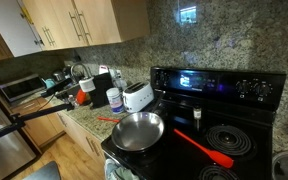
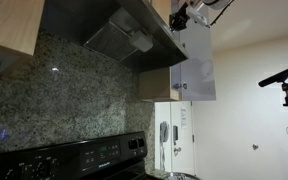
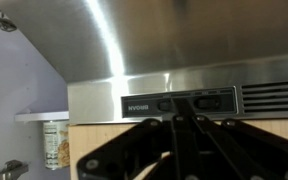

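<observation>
In the wrist view my gripper (image 3: pixel 183 117) is shut and empty. Its two black fingers lie together and their tips reach the dark control panel (image 3: pixel 179 101) of a stainless range hood (image 3: pixel 134 45), at the switches; whether they touch is unclear. The panel's lettering reads upside down. In an exterior view the gripper (image 2: pixel 190 16) is high up at the hood's (image 2: pixel 124 30) outer end, next to an open white cabinet door (image 2: pixel 194 65).
Below is a black electric stove (image 1: pixel 219 85) with a steel frying pan (image 1: pixel 137 130) and a red spatula (image 1: pixel 202 147). A white toaster (image 1: pixel 137 96), jars and a microwave (image 1: pixel 22 88) stand on the counter. A can (image 3: pixel 54 145) sits on a cabinet shelf.
</observation>
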Motion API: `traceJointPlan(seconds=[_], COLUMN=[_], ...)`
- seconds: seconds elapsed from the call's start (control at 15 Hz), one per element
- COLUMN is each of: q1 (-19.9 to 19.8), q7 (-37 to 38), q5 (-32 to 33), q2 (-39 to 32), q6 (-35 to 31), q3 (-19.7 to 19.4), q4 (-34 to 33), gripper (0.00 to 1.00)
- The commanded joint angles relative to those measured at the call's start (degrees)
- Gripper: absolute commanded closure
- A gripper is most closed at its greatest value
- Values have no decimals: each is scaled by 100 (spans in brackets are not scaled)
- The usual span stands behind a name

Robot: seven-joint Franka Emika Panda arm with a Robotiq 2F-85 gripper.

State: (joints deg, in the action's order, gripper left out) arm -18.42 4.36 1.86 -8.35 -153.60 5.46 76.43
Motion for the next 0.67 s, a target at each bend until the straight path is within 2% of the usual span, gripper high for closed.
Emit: traceJointPlan(seconds=[0.0,0.27,0.33,0.4,0.6], q1=[-62,-111,-141,-36,-62], q7=[-419,-925,-1244,-769,-1020], q5=[-106,-332,-544,-246,-397], q2=[-93,-140,-161,-57,-70], q6=[-230,-350,-363,-220,-252], q3=[39,111,170,20,64], q4=[-109,-129,-151,-3,-4], gripper=[100,100,100,99,99])
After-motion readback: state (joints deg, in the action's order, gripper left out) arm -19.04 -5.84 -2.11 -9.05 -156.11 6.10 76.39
